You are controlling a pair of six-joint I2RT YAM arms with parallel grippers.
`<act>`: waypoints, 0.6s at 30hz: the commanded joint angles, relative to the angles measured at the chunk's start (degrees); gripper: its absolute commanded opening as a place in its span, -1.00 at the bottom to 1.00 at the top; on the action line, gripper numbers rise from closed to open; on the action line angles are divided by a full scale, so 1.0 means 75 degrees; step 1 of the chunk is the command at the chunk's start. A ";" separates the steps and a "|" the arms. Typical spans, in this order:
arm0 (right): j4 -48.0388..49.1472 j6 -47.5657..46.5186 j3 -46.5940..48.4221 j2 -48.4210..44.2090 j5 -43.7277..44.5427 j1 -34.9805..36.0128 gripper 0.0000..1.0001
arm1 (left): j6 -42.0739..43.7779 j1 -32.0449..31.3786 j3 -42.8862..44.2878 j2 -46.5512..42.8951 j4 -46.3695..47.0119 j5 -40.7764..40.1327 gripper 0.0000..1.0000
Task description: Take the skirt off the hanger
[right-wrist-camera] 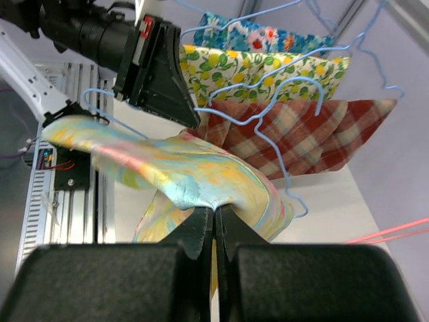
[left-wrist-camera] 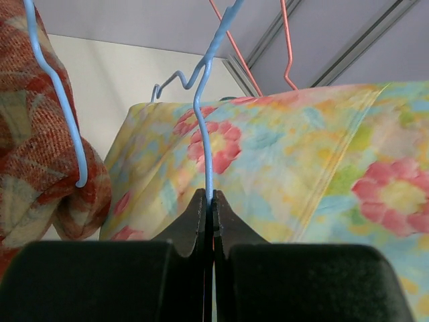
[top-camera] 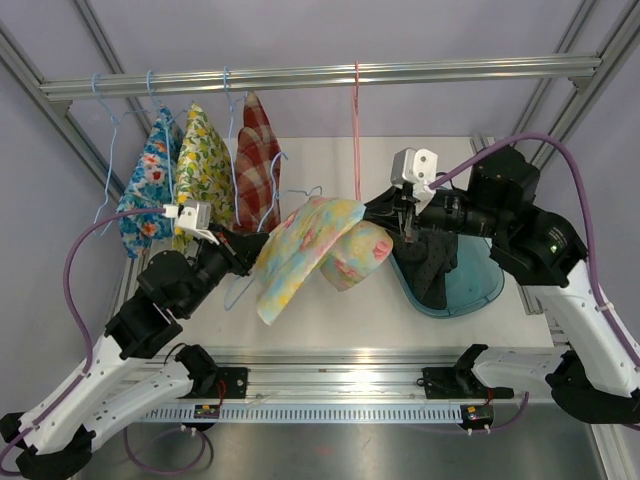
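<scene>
1. a white table (top-camera: 330,320) is lying inside a metal frame, and a rail (top-camera: 320,75) is running across the top of the overhead view, in front of a pale grey wall.
2. three other garments are hanging on blue hangers at the upper left of that view: a blue flowered one (top-camera: 148,190), a yellow lemon one (top-camera: 205,160) and a red plaid one (top-camera: 258,160).
3. an empty pink hanger (top-camera: 356,130) is hanging from the rail near the middle.
4. at the right, a teal basin (top-camera: 480,285) is sitting on the table and is holding dark clothes (top-camera: 435,265).
5. the pastel flowered skirt (top-camera: 300,245) is hanging in the air at the centre, between the two arms and above the table.
6. the skirt is draping over a blue wire hanger (left-wrist-camera: 206,134), whose hook is standing below the rail and is not touching it.
7. the left gripper (left-wrist-camera: 209,201) is pinching the wire of this hanger; its jaws are closing tight on it, with the skirt just behind.
8. the right gripper (right-wrist-camera: 214,215) is gripping a fold of the skirt's cloth, with its jaws pressing together on the fabric.
</scene>
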 commanded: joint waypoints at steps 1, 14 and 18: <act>0.0445 0.0154 0.0667 -0.0324 0.0240 -0.0102 -1.00 | 0.0317 -0.0004 0.0346 0.0086 0.0323 0.0099 -1.00; 0.0128 0.0834 0.2202 -0.0008 -0.0124 -0.0161 -1.00 | 0.0715 -0.0015 0.0381 0.0379 0.0288 -0.0112 -1.00; 0.0106 0.1092 0.2995 0.0284 -0.0157 -0.0173 -1.00 | 0.0867 -0.0015 0.0206 0.0472 0.0335 -0.0229 -1.00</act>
